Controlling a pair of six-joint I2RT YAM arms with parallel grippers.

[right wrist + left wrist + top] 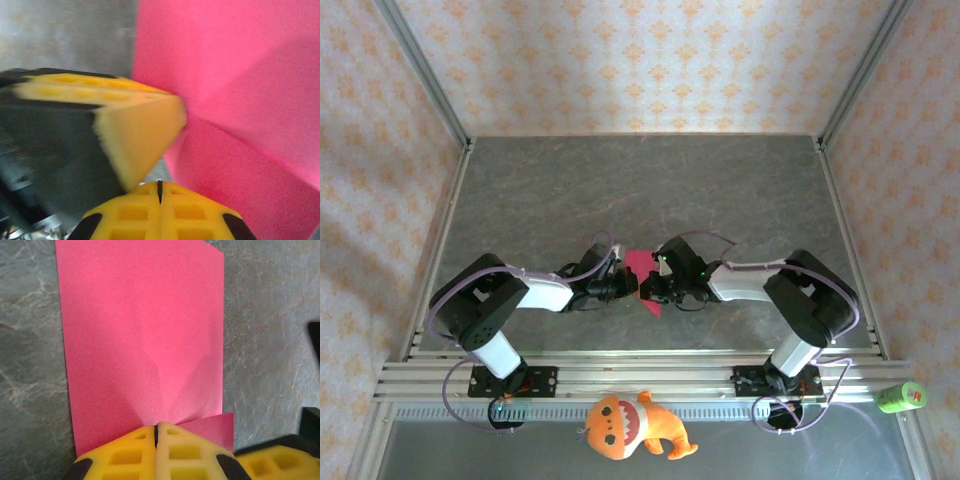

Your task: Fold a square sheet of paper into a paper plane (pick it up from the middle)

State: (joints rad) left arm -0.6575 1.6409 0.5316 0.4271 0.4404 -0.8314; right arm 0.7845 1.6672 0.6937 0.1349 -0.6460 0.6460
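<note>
You hold the square sheet of paper (645, 270) between the two arms at mid-table: the left gripper (156, 427) is pressed shut on one edge, and the right gripper (159, 184) pinches it just beside, with creases fanning from the pinch. Move both together and slowly, so the thin sheet neither tears nor slips. Patterned walls (640, 60) enclose the grey marbled table (570, 190), likely smooth enough for paper to slide.
</note>
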